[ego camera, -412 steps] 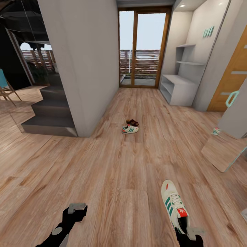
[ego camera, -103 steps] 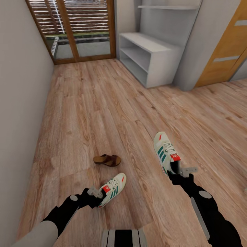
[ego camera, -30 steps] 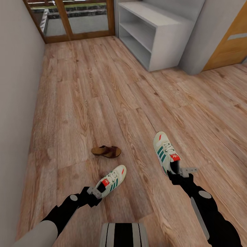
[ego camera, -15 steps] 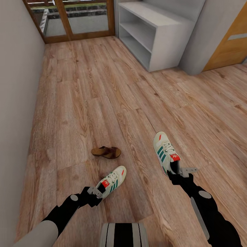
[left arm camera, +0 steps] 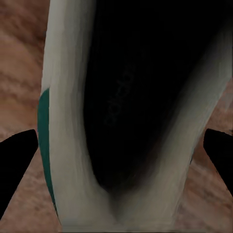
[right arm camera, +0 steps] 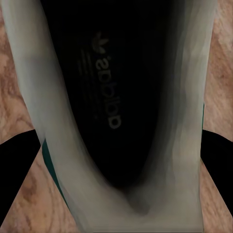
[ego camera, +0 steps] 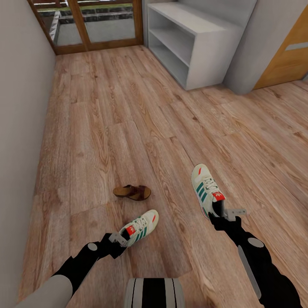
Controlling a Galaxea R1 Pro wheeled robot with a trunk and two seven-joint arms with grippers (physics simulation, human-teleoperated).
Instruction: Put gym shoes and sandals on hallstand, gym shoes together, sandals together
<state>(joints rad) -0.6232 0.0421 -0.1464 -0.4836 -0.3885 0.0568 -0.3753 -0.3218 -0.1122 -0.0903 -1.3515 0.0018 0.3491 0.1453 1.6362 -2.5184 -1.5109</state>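
Observation:
In the head view my left gripper (ego camera: 116, 238) is shut on the heel of a cream gym shoe (ego camera: 140, 226) with teal stripes, low over the wood-plank corridor floor (ego camera: 107, 128). My right gripper (ego camera: 222, 215) is shut on the heel of the other gym shoe (ego camera: 205, 187), whose toe points away from me. The left wrist view looks into the shoe's dark opening (left arm camera: 131, 97), with black fingertips (left arm camera: 14, 160) on either side. The right wrist view shows the other shoe's insole (right arm camera: 111, 87). One brown sandal (ego camera: 132, 192) lies on the floor just beyond the left shoe. The second sandal is out of view. The pale grey hallstand (ego camera: 201, 51) stands far ahead on the right.
A grey wall (ego camera: 17, 107) runs along the left side. A wood-framed glass door (ego camera: 98, 25) closes the far end of the corridor. An orange wooden door (ego camera: 288, 55) sits to the right of the hallstand. My base (ego camera: 154, 293) shows at the bottom edge.
The picture has slid slightly downward, so the camera moved a little. Both grippers keep their hold on the gym shoes, and the sandal has stayed where it was.

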